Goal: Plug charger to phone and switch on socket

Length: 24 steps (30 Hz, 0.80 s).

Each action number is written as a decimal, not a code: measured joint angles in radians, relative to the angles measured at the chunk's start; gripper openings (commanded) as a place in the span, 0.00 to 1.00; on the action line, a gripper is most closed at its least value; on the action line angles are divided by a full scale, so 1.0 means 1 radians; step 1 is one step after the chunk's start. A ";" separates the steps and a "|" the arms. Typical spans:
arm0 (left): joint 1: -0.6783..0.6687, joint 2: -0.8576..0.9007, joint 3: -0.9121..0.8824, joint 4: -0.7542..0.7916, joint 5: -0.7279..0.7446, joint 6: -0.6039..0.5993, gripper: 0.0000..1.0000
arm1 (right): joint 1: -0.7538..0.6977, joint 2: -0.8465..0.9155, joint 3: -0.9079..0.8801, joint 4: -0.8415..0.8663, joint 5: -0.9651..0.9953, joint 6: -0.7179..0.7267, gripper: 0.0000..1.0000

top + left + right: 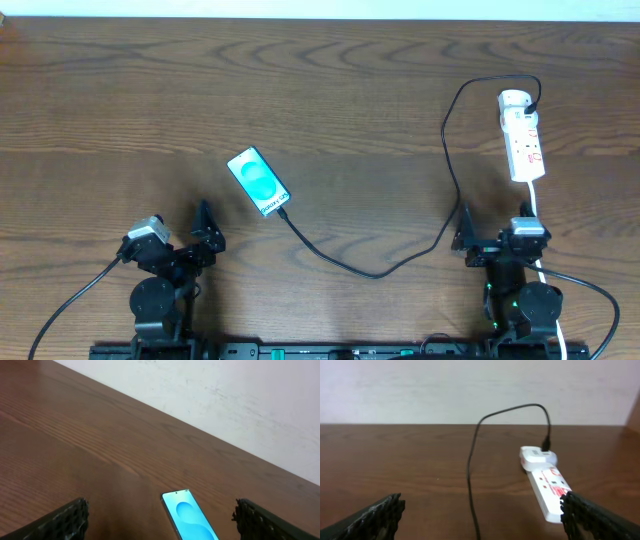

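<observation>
The phone (258,181) lies flat at the table's middle, its cyan screen facing up, and is also seen ahead between my left fingers (190,515). The charger (375,273), a thin black cable, runs from the phone's near end in a loop across the table and up to a white adapter (515,99) on the far end of the socket (526,145). Whether the tip is seated in the phone I cannot tell. My left gripper (205,238) (160,516) is open and empty, short of the phone. My right gripper (497,240) (481,507) is open and empty, with the cable (470,475) ahead and the socket (547,487) at its right finger.
The socket's thick white cord (537,215) runs back past my right arm toward the table's near edge. A pale wall (470,385) rises behind the far edge of the brown wooden table (120,110).
</observation>
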 measured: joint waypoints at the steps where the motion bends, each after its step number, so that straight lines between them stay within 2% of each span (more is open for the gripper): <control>1: 0.000 0.000 0.000 0.000 0.000 0.000 0.93 | 0.000 0.000 0.000 0.000 0.010 0.013 0.99; 7: 0.000 0.000 0.000 0.000 0.000 0.000 0.93 | 0.000 0.000 0.000 0.001 0.042 0.068 0.99; 24: 0.000 0.000 0.000 0.000 0.000 0.000 0.93 | 0.000 0.000 0.000 0.001 0.043 0.072 0.99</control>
